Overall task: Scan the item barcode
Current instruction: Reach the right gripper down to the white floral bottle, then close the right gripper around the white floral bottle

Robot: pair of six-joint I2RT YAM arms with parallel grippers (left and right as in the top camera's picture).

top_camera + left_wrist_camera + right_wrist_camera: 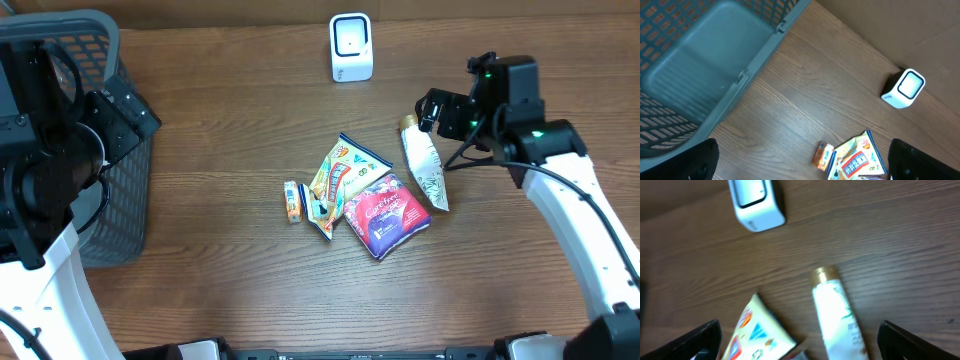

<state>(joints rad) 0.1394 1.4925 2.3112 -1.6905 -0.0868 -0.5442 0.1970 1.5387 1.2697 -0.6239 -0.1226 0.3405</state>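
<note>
So, barely started. The grey basket (120, 215) sits far left. The 2 grippers, left gripper (125, 112) and right gripper (437, 110), both have fingers spread wide and hold nothing. The right one hovers well above the white tube (424, 165) beside the snack packets (345, 170). The scanner (351, 47) waits at the back, so picking and scanning are all left.

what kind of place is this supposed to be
Probably a mock shop checkout on a wooden table: a small white scanner, loose packaged goods such as a tube and snack packet, and a grey basket.
</note>
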